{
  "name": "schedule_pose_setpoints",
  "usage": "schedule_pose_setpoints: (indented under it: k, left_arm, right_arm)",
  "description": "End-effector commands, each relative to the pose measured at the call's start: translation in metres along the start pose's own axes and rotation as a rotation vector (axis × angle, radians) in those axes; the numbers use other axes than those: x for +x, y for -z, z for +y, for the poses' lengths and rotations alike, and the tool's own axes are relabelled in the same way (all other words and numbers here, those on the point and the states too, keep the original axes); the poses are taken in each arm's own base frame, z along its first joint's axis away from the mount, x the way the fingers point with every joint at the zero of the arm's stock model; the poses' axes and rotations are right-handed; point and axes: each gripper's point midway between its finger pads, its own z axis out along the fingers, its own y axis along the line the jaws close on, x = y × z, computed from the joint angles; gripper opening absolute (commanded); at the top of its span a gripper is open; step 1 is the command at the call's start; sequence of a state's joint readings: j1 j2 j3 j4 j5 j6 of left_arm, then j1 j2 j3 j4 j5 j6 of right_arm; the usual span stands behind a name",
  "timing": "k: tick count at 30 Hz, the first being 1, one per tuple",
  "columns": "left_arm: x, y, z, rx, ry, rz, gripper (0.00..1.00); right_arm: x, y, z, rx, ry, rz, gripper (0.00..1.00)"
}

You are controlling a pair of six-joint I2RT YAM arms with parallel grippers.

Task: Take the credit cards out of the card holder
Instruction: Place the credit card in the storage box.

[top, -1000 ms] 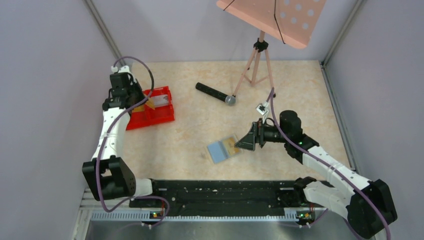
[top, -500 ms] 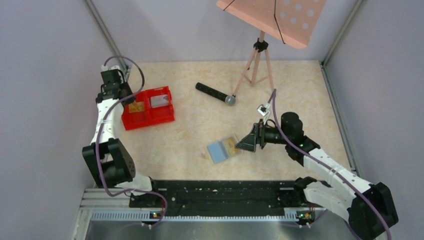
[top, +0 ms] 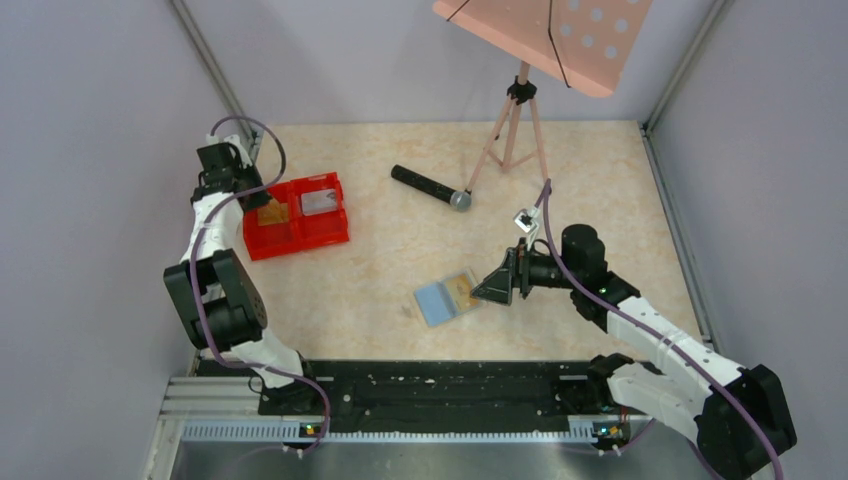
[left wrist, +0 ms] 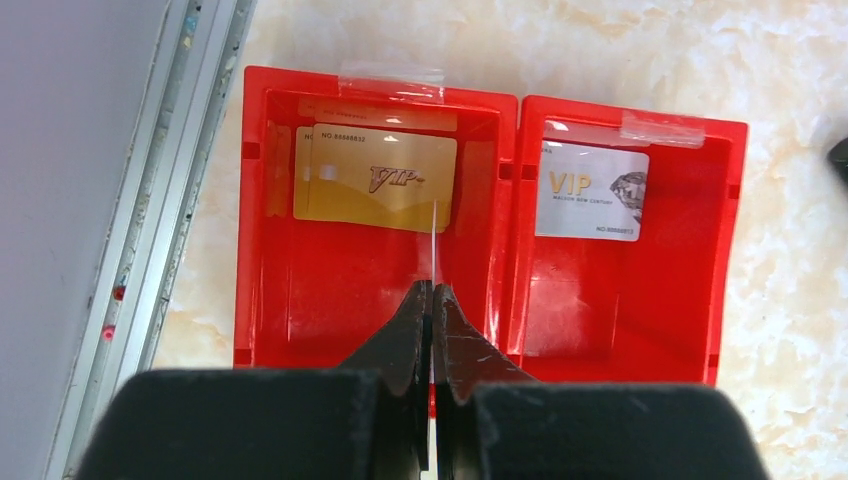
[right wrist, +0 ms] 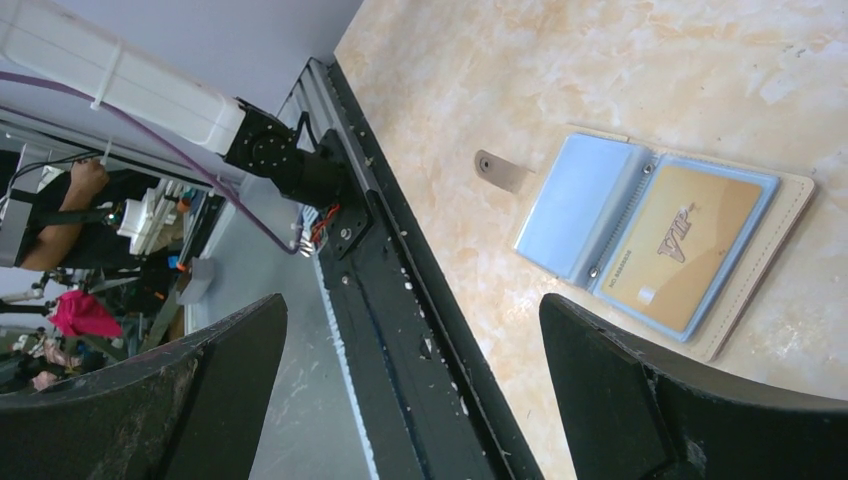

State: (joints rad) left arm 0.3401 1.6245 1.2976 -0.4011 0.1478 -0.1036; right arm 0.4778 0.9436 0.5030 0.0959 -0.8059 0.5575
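Observation:
The light-blue card holder (top: 437,301) lies open on the table, with a gold credit card (top: 461,290) in its right panel. The right wrist view shows the holder (right wrist: 580,200) and that card (right wrist: 685,245) too. My right gripper (top: 497,280) is wide open and empty just right of the holder, its jaws (right wrist: 412,300) far apart. My left gripper (top: 232,185) hangs above the red tray (top: 297,238). Its fingers (left wrist: 433,285) are pressed on a thin card seen edge-on (left wrist: 435,240). A gold card (left wrist: 378,182) and a silvery card (left wrist: 590,190) lie in the tray's two compartments.
A black microphone (top: 430,187) lies at the back centre. A tripod (top: 515,120) with a pink perforated board stands behind it. The black rail (top: 440,385) runs along the near edge. Walls close in on the left, back and right.
My left arm has come down and slightly left over the tray, above the gold card in the left compartment. My right arm has hardly moved.

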Motion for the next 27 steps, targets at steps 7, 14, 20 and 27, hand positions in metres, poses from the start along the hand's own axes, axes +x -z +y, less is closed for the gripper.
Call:
schedule_pose_setpoints:
  k: [7,14,20,27]
  left_arm:
    - [-0.019,-0.023,0.008,0.024,-0.012,-0.066,0.00]
    - [-0.020,-0.037,0.014,0.020,-0.016,-0.046,0.00]
    - [-0.019,-0.046,0.013,0.049,-0.019,-0.034,0.00]
    - [-0.019,-0.056,0.011,0.082,-0.018,-0.034,0.00]
  right_arm:
    - [-0.011,-0.003,0.004,-0.004,0.046,-0.014,0.97]
    - [-0.014,-0.006,0.000,0.008,0.046,-0.008,0.97]
    - [-0.016,-0.008,-0.003,0.014,0.048,-0.001,0.97]
    - [-0.018,-0.010,-0.008,0.035,0.044,-0.006,0.97]
